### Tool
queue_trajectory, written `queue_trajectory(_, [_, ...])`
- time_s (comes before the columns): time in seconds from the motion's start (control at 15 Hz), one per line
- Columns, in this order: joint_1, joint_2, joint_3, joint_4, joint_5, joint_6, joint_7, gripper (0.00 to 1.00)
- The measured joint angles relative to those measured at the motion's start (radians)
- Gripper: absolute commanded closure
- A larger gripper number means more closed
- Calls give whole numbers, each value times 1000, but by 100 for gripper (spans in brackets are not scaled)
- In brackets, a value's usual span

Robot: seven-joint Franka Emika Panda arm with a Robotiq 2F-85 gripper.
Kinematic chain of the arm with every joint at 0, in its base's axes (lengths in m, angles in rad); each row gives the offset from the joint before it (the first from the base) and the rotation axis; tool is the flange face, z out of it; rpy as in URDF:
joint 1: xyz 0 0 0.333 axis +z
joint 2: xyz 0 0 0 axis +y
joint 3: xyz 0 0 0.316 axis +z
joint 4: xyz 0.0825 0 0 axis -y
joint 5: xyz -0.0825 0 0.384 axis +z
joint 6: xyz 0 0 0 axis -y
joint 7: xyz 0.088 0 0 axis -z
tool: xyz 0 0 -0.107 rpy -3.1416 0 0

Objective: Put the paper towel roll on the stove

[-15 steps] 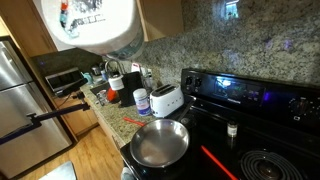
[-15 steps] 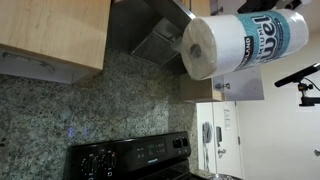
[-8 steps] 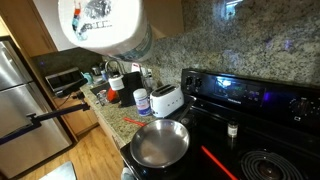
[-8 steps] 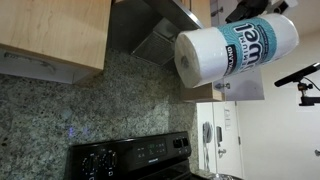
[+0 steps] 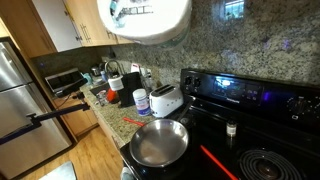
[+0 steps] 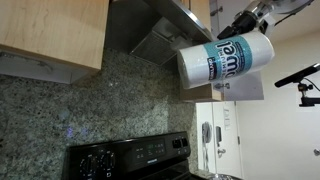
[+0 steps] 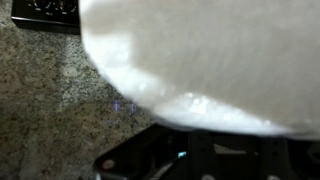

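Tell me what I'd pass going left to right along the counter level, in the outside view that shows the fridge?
Stainless fridge → black toaster oven → small white canister with blue label → white toaster → stove display → ringed burner.

A speckled granite wall (image 5: 255, 45) is seen behind the counter (image 5: 112, 115); wooden cabinets (image 5: 55, 30) are mounted above, and a wooden floor (image 5: 95, 152) is laid.

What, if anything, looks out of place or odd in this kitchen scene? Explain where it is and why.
The paper towel roll stands out: it hangs tilted high in the air beside the range hood, clamped by the gripper, well above the stove. Nothing looks spilled or damaged.
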Motion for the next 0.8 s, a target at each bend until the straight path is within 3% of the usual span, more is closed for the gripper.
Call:
queue_trajectory(0.47, [-6, 15, 10, 7, 3, -1, 0, 100])
queue_trajectory(0.8, [-86, 72, 69, 0, 3, 10, 8, 100])
